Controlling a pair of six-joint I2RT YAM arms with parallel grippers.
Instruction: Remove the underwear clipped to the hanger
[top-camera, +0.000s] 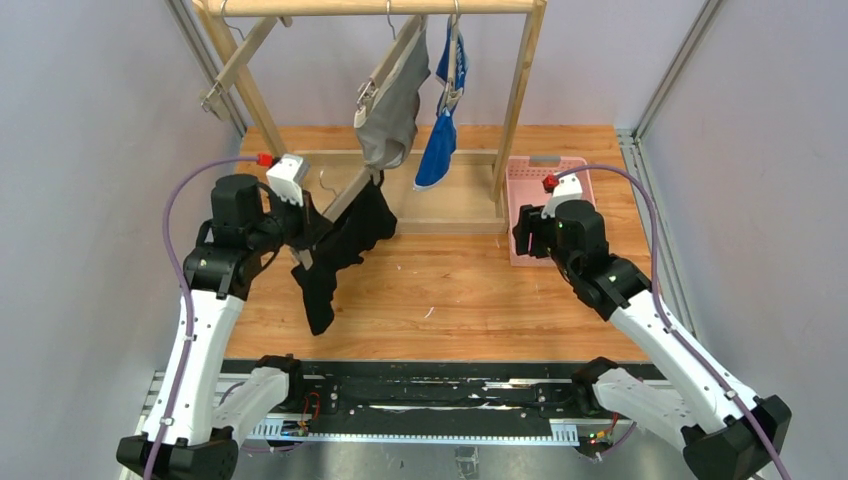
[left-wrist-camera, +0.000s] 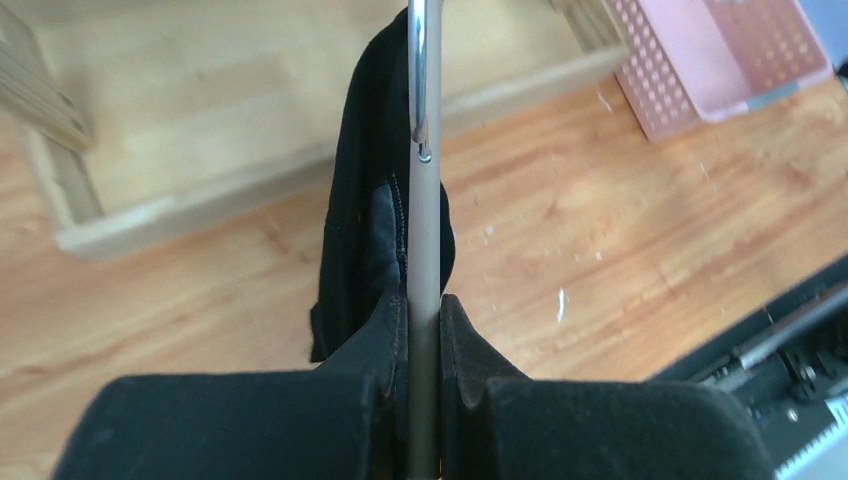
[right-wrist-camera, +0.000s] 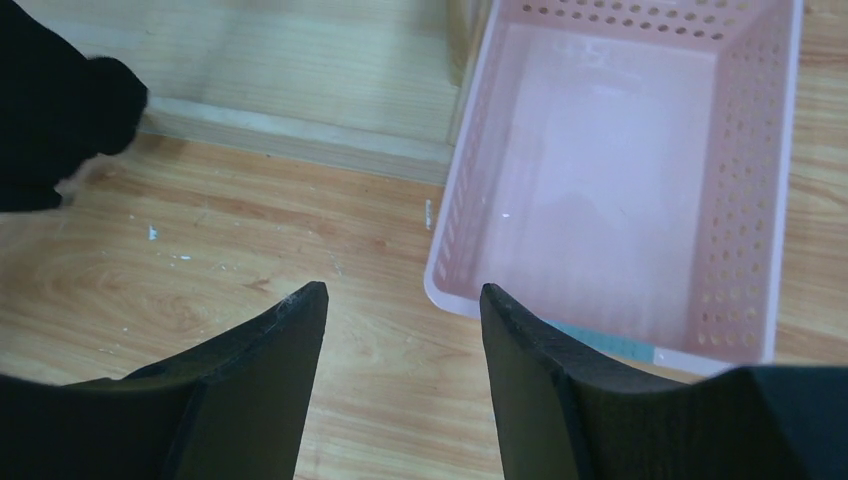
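Left wrist view: left gripper (left-wrist-camera: 423, 312) clamps the hanger (left-wrist-camera: 424, 230), steadying its black briefs (left-wrist-camera: 362, 210), presumably for the right gripper (right-wrist-camera: 402, 292), jaws apart by the pink basket (right-wrist-camera: 452, 200), to pull.

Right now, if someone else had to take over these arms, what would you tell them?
Left fingers: shut on a hanger, held clear of the rack, with the black briefs hanging from it over the table.
Right fingers: open, empty, by the pink basket, which holds nothing.
Grey briefs and blue briefs hang on the rack.
Done: none unclipped. Left: all three pairs.
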